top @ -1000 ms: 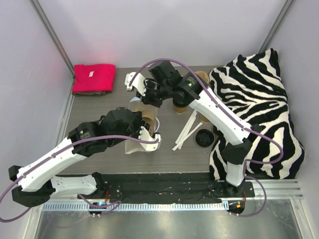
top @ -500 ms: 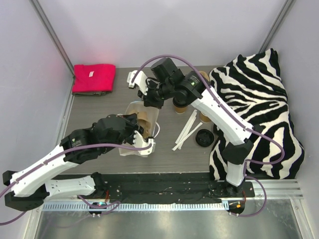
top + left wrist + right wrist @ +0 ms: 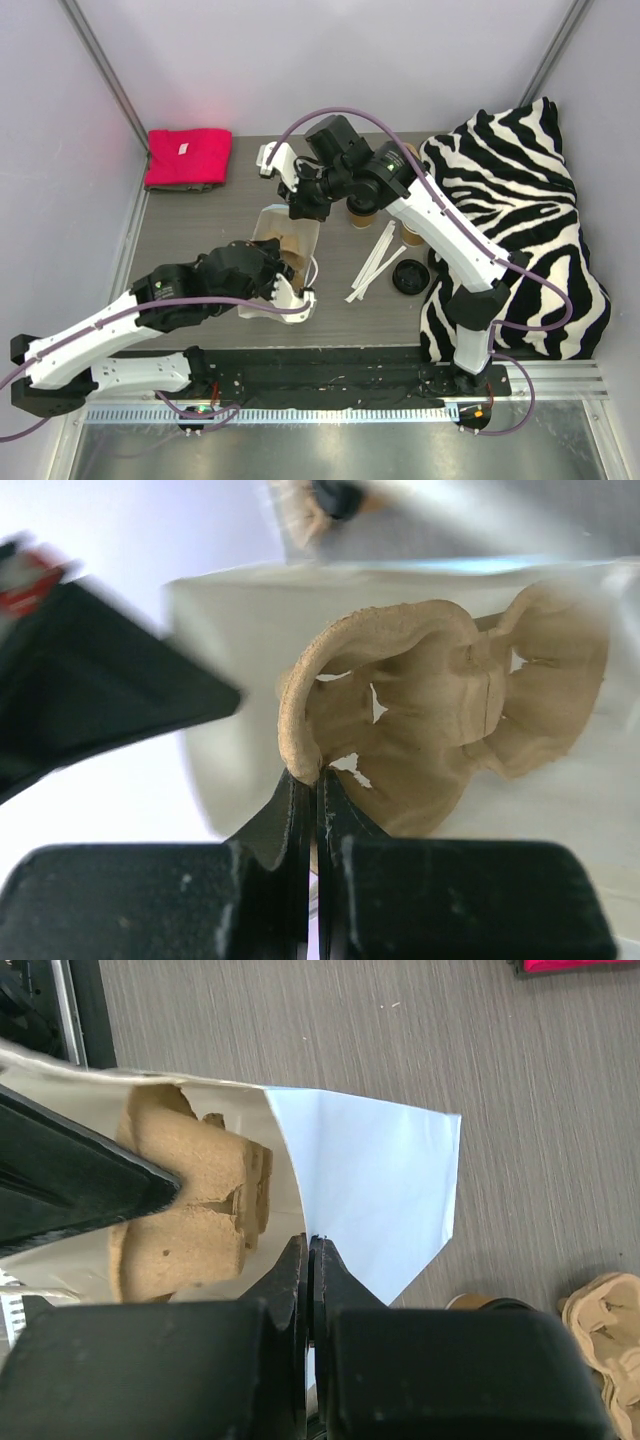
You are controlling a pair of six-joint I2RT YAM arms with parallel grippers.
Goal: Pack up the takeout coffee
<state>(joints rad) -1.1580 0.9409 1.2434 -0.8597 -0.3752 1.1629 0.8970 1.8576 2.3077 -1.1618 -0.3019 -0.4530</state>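
Drawn back toward its base, my left gripper [image 3: 316, 780] clamps the carrier [image 3: 430, 720] inside the bag [image 3: 370, 1180], my right gripper [image 3: 308, 1245] pinches the bag's edge, and the cup [image 3: 410, 236] and loose lid [image 3: 408, 277] stand outside it, not yet packed.

Left arm [image 3: 100, 330] and right arm [image 3: 450, 240]: white link shells, black joint housings; mauve cable [image 3: 350, 115] looped along each; black bases [image 3: 55, 395]; left gripper [image 3: 315, 780], right gripper [image 3: 308, 1245]: matt black, tapered fingers.
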